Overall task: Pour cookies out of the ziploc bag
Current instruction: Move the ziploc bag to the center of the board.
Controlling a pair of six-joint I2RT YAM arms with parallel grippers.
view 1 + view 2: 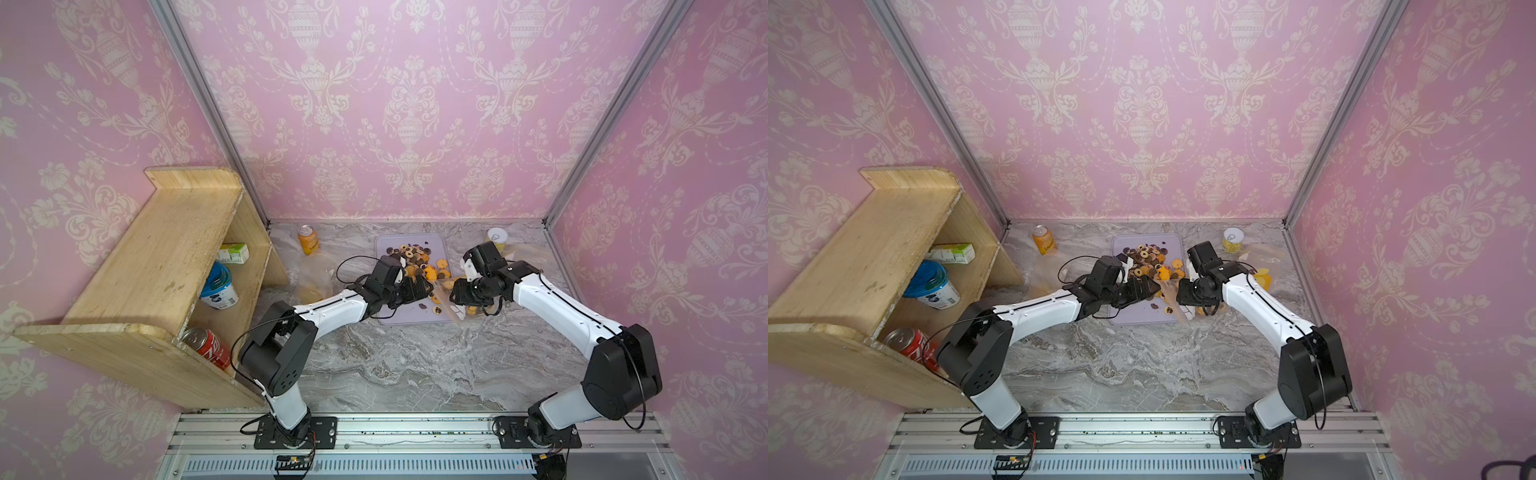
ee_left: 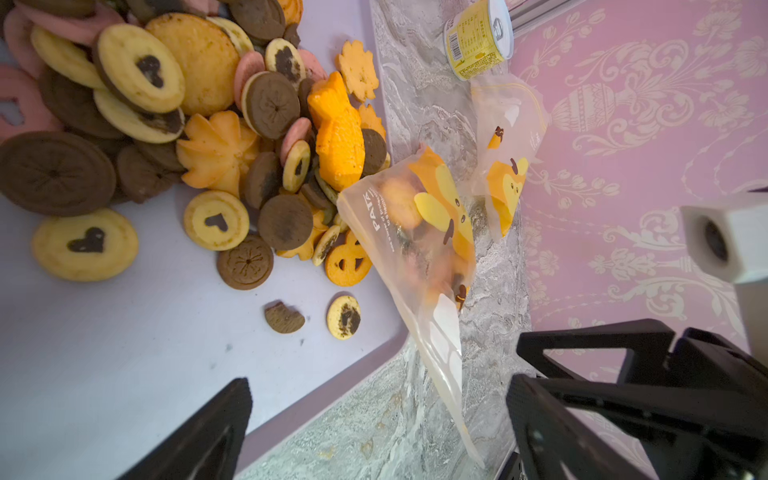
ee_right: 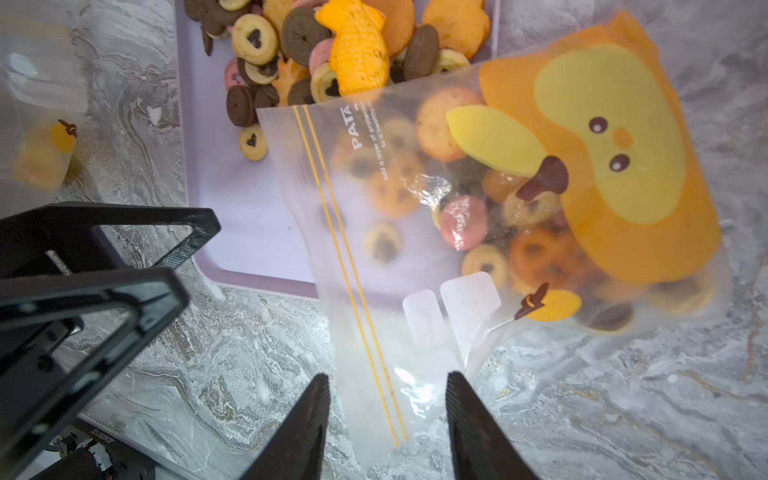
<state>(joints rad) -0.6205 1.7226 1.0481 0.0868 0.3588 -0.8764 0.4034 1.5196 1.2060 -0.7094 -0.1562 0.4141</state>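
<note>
The ziploc bag [image 3: 519, 199], clear with an orange cartoon print, lies across the lavender tray's [image 3: 232, 232] corner and the marble table. Several cookies show through it. A heap of loose cookies [image 2: 166, 104] in brown, tan, orange and pink covers the tray; the heap [image 1: 415, 257] shows in both top views. My right gripper [image 3: 386, 415] is open, its fingers either side of the bag's zip-strip corner without pinching it. My left gripper [image 2: 378, 419] stands wide open over the tray's edge, beside the bag [image 2: 419, 232], holding nothing. Both grippers [image 1: 424, 286] [image 1: 455, 298] face each other at the tray's right side.
A second printed bag [image 2: 507, 166] lies by a yellow can [image 2: 478, 39] at the back right. Another bag [image 1: 316, 278] and an orange can [image 1: 308, 240] sit left of the tray. A wooden shelf [image 1: 166, 249] with cans and a tub fills the left side.
</note>
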